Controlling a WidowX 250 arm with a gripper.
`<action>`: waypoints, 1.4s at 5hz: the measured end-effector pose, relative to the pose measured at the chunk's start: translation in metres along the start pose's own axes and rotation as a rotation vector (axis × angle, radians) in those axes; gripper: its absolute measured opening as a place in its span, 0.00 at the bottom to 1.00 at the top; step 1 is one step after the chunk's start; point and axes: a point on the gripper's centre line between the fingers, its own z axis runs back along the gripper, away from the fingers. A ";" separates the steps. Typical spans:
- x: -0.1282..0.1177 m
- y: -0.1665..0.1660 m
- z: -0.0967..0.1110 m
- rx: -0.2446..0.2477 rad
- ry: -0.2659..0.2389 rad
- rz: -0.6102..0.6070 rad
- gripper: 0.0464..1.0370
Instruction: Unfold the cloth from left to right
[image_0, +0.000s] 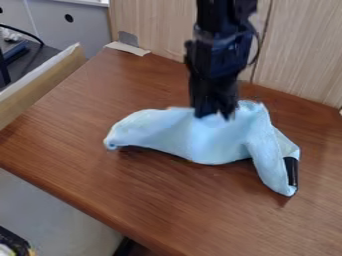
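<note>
The gripper (215, 114) hangs from the top edge over the upper middle of the light blue cloth (207, 140), its tips at the cloth's back part. Whether it holds any fabric I cannot tell. Crumpled and partly folded, the cloth lies across the middle of the brown table, with one end narrowing to the left and another reaching down to the right. A small black cylindrical object (291, 172) lies against the cloth's lower right end, partly covered by it.
The brown table (87, 175) has its front edge running from left to lower right. Wooden panels (300, 50) stand behind it, and a wooden ledge (40, 82) borders the left. Tape (127, 48) is at the back left corner.
</note>
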 end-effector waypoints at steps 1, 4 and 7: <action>-0.017 -0.019 -0.011 -0.028 0.029 -0.042 0.01; -0.028 -0.069 -0.036 -0.087 0.015 -0.158 0.01; -0.022 -0.099 -0.077 -0.078 0.068 -0.227 0.01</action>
